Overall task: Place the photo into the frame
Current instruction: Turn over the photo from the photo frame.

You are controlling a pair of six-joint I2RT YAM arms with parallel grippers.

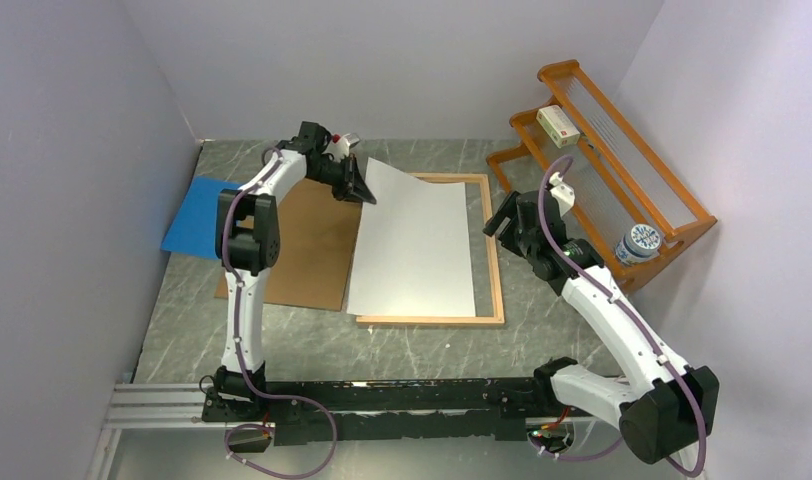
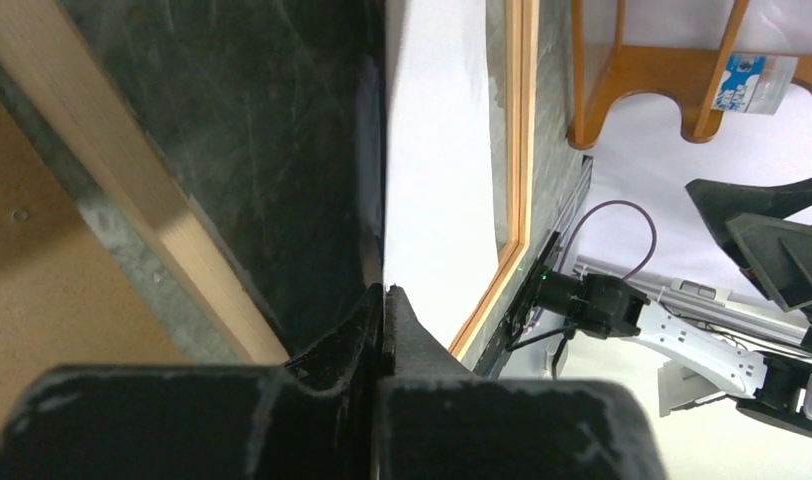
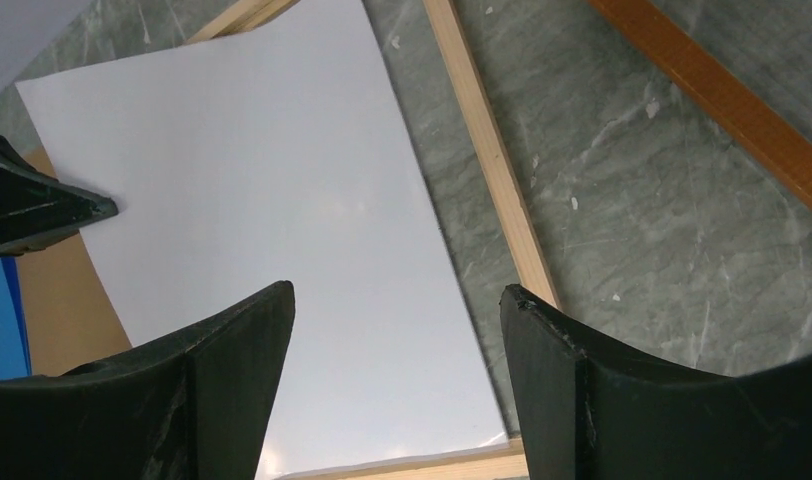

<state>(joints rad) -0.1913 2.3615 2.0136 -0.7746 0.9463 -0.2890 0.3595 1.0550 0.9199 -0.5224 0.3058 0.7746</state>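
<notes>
The photo (image 1: 414, 245) lies white back up over the frame (image 1: 494, 270), skewed, its left part overhanging the frame's left side. My left gripper (image 1: 365, 192) is shut on the photo's far left corner and holds that corner raised. In the left wrist view the sheet (image 2: 437, 150) runs edge-on out of the gripper (image 2: 384, 295), with the frame's border (image 2: 522, 130) beyond. My right gripper (image 1: 504, 212) is open and empty above the frame's right side. In the right wrist view the photo (image 3: 282, 220) and the frame's border (image 3: 492, 170) lie below the gripper (image 3: 397, 300).
A brown hardboard panel (image 1: 307, 245) lies left of the frame, with a blue sheet (image 1: 194, 216) beyond it. An orange slatted rack (image 1: 602, 150) at the back right holds a small box (image 1: 558, 126) and a can (image 1: 638, 243). Walls close in on both sides.
</notes>
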